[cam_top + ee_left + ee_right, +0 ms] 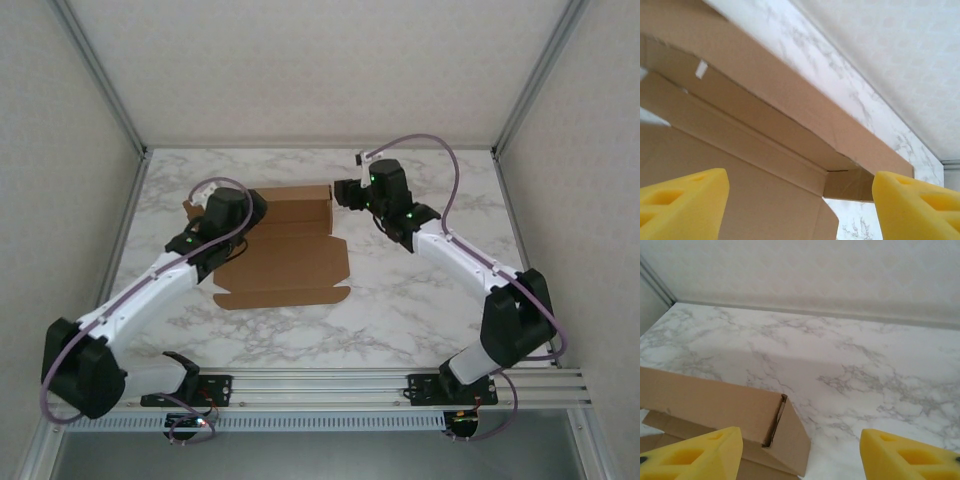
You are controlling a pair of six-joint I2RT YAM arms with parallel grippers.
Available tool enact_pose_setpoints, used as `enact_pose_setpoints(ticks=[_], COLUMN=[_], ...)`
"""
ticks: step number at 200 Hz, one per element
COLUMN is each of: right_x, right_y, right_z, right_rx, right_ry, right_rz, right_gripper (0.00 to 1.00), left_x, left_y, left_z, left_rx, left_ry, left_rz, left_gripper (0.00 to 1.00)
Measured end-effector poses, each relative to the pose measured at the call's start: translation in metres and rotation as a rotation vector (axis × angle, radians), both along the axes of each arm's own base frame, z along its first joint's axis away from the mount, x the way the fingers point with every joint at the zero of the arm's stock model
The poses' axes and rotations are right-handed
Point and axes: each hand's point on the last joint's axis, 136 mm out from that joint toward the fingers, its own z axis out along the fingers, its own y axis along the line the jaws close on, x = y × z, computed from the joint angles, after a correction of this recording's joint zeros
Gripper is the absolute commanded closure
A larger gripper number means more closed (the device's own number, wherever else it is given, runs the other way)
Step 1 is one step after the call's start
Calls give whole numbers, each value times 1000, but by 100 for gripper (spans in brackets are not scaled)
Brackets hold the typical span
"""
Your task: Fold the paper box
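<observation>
Brown cardboard, the flat die-cut paper box (285,262) is lying mid-way across the white marble table (400,290), its long axis running nine to three o'clock and its far wall standing folded up. The left gripper (800,200) is hovering over its ten-o'clock corner, seemingly nearer; the right gripper (800,445) is waiting off its two-o'clock end. Both are gaping, holding nothing.

Paper box (285,262): left end of far raised wall hidden beneath left gripper (252,212) in top view; cropped by left and bottom edges in both wrist views. Yellow pads (680,205) cropped at bottom edge on each wrist. Right gripper (343,193) jaw gap too small and dark to read from above.
</observation>
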Motion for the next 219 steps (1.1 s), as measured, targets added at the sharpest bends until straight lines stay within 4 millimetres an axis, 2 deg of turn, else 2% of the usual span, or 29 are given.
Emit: enact_pose_setpoints(ticks=[22, 37, 60, 80, 106, 141, 183, 219], right_x=[8, 10, 15, 16, 16, 21, 34, 32], right_y=[-1, 3, 9, 8, 8, 4, 1, 3], right_z=[-5, -13, -28, -42, -57, -62, -65, -76], right_rx=[16, 23, 29, 20, 10, 12, 46, 93], right_ry=[59, 108, 180, 229, 277, 305, 340, 408], right_rz=[-11, -1, 15, 16, 16, 5, 23, 63], right_gripper=[30, 28, 27, 27, 27, 27, 26, 26], left_x=[2, 12, 31, 42, 59, 79, 85, 82], left_y=[19, 40, 75, 89, 80, 62, 39, 18], left_z=[22, 25, 2, -26, -47, -50, -43, -45], left_rx=[81, 129, 167, 176, 156, 109, 18, -88], left_ry=[-37, -29, 44, 122, 163, 139, 85, 56], left_rz=[-3, 25, 58, 40, -31, -116, -210, -293], left_gripper=[23, 24, 24, 25, 29, 36, 43, 49])
